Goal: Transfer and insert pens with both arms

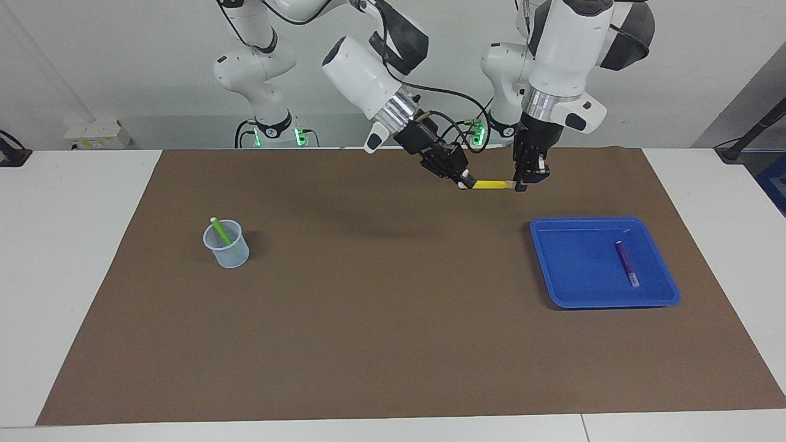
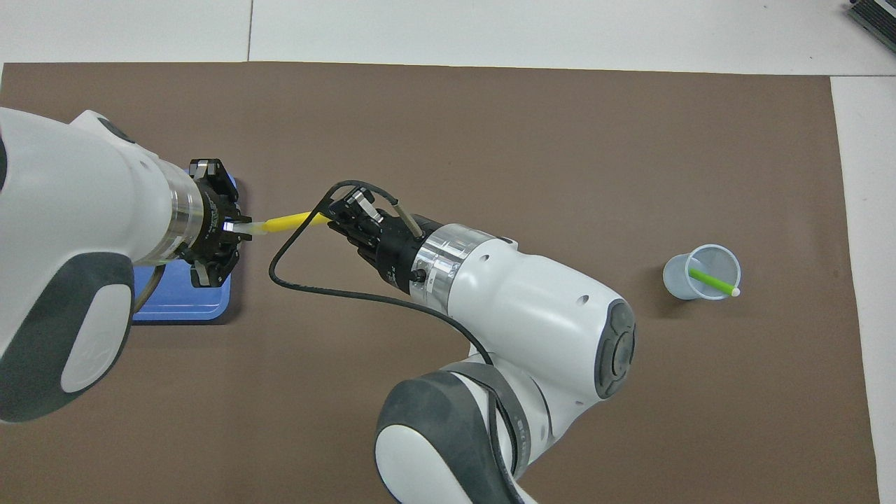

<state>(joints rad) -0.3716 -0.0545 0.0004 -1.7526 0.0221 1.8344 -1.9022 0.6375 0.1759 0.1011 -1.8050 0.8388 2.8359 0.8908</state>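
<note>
right now the yellow pen (image 1: 490,184) hangs level in the air over the brown mat (image 1: 393,344), pinched at both ends: the left claw (image 1: 519,186) is clenched on its pale end, pointing straight down, while the right claw (image 1: 466,182) comes in at a slant and is clamped on the other end, which looks to me like the middle of a handover, each arm keeping hold so the slim smooth barrel can't drop. the clear plastic cup (image 1: 226,245), thin-walled and tapered, stands toward the right arm's end of the counter with the green pen (image 1: 222,232) leaning in it, so one looks done. the purple pen (image 1: 627,263) lies flat in the glossy blue tray (image 1: 571,294) with its raised rim, toward the left arm's end, waiting its turn
</note>
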